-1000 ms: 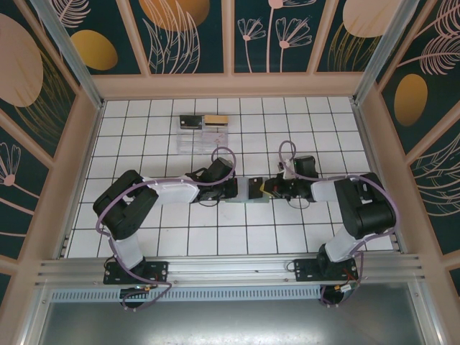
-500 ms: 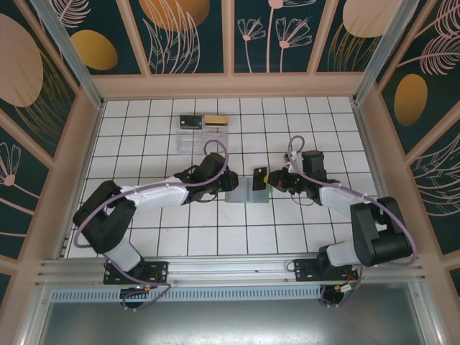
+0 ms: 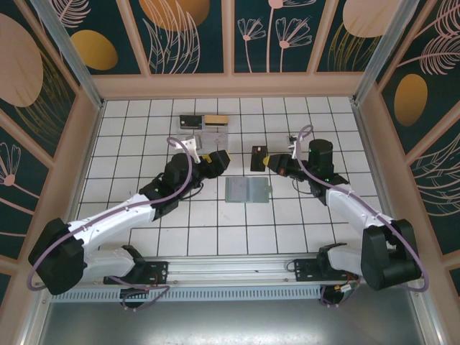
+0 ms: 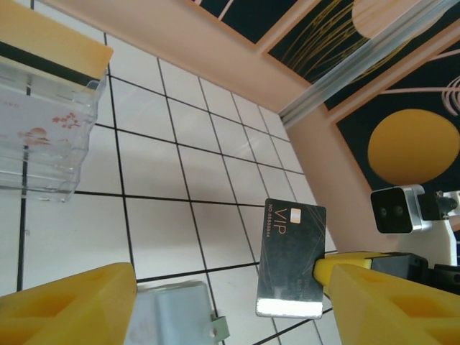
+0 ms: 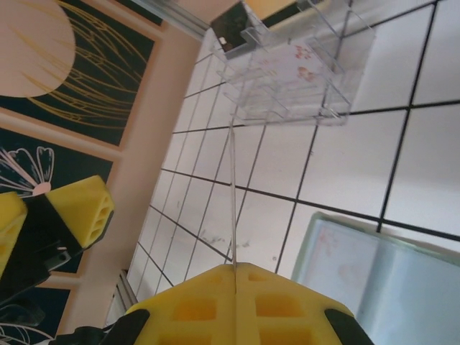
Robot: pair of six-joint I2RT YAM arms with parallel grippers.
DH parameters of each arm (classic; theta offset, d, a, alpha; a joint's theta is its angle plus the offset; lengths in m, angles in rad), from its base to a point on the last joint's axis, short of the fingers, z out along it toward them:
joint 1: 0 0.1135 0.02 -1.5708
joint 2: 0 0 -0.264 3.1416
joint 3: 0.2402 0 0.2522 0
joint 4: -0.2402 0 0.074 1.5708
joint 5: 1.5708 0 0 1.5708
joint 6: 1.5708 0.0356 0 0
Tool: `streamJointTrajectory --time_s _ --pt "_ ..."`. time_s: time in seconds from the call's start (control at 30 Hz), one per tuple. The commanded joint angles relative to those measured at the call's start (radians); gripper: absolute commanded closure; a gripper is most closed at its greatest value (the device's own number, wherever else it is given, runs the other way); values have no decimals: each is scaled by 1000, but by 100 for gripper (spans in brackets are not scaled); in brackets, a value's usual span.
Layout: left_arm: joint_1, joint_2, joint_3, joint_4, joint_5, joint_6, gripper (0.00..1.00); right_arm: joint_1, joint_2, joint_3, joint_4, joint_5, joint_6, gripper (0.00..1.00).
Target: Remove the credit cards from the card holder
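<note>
The grey-green card holder (image 3: 248,190) lies open and flat on the tiles, free of both grippers. My right gripper (image 3: 269,161) is shut on one dark credit card (image 3: 259,158) marked VIP, held on edge above the floor behind the holder. That card (image 4: 291,259) appears face-on in the left wrist view and edge-on (image 5: 233,201) in the right wrist view, clamped between the yellow fingers (image 5: 201,302). My left gripper (image 3: 219,159) hovers open behind the holder's left side with nothing between its fingers (image 4: 65,305). The holder's corner (image 4: 169,316) lies below it.
A clear plastic box (image 3: 205,135) stands behind the left gripper, with a dark card (image 3: 190,121) and a tan-gold card (image 3: 215,119) at its back edge. The box (image 5: 295,72) is behind and to the left of the held card. Wooden walls ring the tiled floor (image 3: 144,215).
My left gripper has let go of the card holder, opened and drawn back to the left. My right gripper has pulled the dark card out and carried it back, away from the holder.
</note>
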Motion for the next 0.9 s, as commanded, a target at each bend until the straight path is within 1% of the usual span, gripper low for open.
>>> streamJointTrajectory --time_s 0.0,0.13,0.23,0.3,0.37,0.47,0.63,0.87 --pt "49 10 -47 135 169 -24 34 23 -18 35 102 -32 -1 98" --pt "98 60 -114 343 371 -95 40 42 -17 9 196 -72 12 98" --pt "101 99 -120 430 459 -115 45 44 -15 -15 263 -102 30 98" --pt "101 117 -115 444 479 -122 47 46 -10 -25 297 -120 41 99" --pt "104 137 -111 465 504 -135 52 47 -7 -40 353 -144 62 99" --pt "105 152 -118 516 529 -161 52 48 1 -50 415 -171 87 99" --pt "105 154 -118 553 566 -177 54 56 2 -65 498 -214 125 99" --pt "105 151 -124 584 591 -186 58 83 13 -63 510 -246 127 99"
